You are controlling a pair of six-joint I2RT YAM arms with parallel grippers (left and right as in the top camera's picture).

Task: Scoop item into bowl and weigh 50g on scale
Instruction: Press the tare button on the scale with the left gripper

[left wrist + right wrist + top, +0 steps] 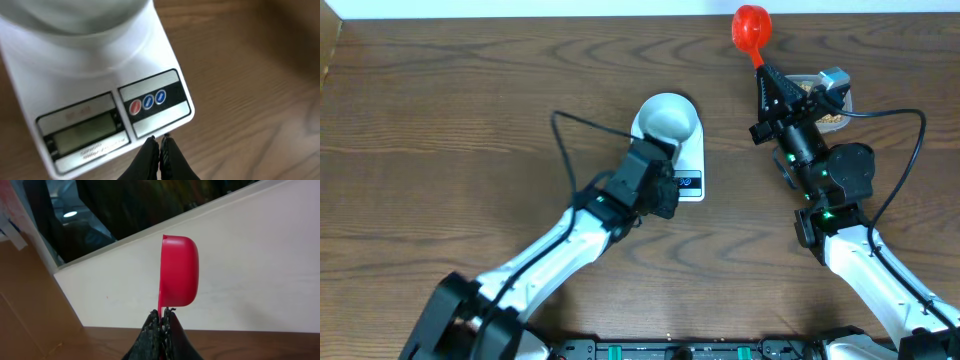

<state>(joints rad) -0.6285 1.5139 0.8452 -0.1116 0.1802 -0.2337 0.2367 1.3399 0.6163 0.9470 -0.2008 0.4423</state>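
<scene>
Left gripper (160, 146): jaws pressed together, nothing between them. The tips sit at the front edge of the scale (150, 55), just below the three round buttons (148, 102); I cannot tell whether they touch it.

Scale: long axis runs away from the robot. The display (82, 131) and button end is nearest the gripper. The bowl (668, 118) stands upright on the far end, with no grains visible inside it.

Right gripper (161, 316): jaws clamped on the thin handle of the red scoop (177, 270).

Scoop, wrist view: handle end is down in the jaws and the cup is up, in line with the fingers. The cup is seen side-on, flat mouth to the left of the view and rounded back to the right.

Scoop, overhead: long axis points from the gripper toward the far table (470, 120) edge, leaning slightly left, with the cup at the far end.

Beans (832, 118): tan grains in the clear tub (840, 98). The tub is beside and partly under the right arm, well apart from the scale.
</scene>
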